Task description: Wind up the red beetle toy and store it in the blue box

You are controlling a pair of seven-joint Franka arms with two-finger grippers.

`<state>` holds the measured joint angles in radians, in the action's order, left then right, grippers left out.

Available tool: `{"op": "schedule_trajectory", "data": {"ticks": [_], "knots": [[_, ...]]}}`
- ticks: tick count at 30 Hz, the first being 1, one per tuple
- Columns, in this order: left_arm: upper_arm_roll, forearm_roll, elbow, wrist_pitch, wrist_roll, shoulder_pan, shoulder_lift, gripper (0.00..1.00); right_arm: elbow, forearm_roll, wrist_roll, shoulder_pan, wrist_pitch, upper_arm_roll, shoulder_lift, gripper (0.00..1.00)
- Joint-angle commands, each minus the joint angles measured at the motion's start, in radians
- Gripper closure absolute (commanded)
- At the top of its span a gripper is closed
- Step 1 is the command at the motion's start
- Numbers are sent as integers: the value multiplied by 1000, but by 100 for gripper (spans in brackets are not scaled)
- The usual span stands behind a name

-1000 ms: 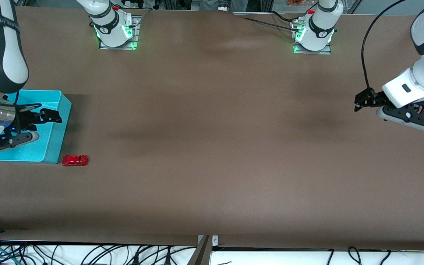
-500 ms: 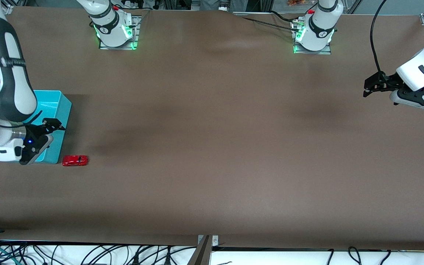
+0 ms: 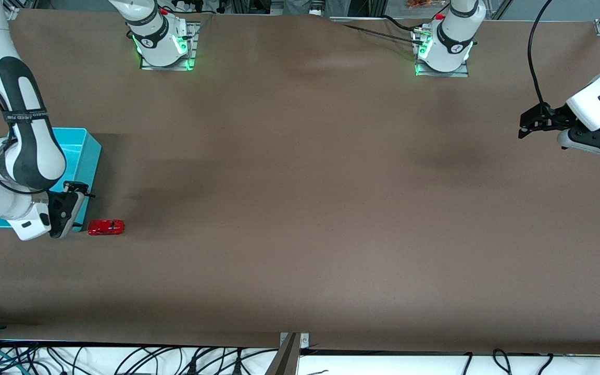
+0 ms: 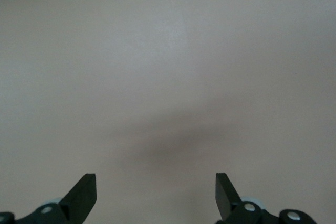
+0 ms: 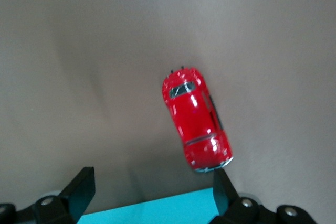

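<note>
The red beetle toy (image 3: 106,227) lies on the brown table, just beside the corner of the blue box (image 3: 87,151) that is nearest the front camera. In the right wrist view the toy (image 5: 195,124) lies just past the fingertips, and the box's rim (image 5: 157,211) shows between them. My right gripper (image 3: 74,207) hangs open and empty over that box corner, close to the toy but apart from it. Its arm hides most of the box. My left gripper (image 3: 525,125) is open and empty over bare table at the left arm's end; the left wrist view (image 4: 156,190) shows only tabletop.
The two arm bases (image 3: 162,47) (image 3: 443,49) stand along the table's edge farthest from the front camera. Cables (image 3: 216,362) hang below the edge nearest that camera. Bare brown tabletop (image 3: 300,198) spans between the toy and the left gripper.
My right gripper has moved from over the box's inside to its corner by the toy, turning downward. My left gripper has drawn back toward the left arm's end. The toy has not moved.
</note>
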<state>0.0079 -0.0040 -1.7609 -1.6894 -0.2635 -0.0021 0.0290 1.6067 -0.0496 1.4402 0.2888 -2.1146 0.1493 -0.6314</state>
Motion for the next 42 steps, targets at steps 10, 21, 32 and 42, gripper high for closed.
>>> {"op": "schedule_trajectory", "data": {"ticks": [10, 21, 32, 42], "knots": [[-11, 27, 116, 70, -8, 14, -55, 0, -14, -45, 206, 1, -156, 27, -88, 0], [-8, 15, 161, 73, -8, 31, -73, 0, -4, -44, 318, 3, -220, 33, -116, 0], [-8, 15, 181, 71, -8, 37, -93, 0, -2, -39, 339, 3, -225, 41, -125, 27], [-8, 15, 185, 73, -8, 42, -95, 0, -13, -42, 338, -2, -212, 42, -119, 86]]}}
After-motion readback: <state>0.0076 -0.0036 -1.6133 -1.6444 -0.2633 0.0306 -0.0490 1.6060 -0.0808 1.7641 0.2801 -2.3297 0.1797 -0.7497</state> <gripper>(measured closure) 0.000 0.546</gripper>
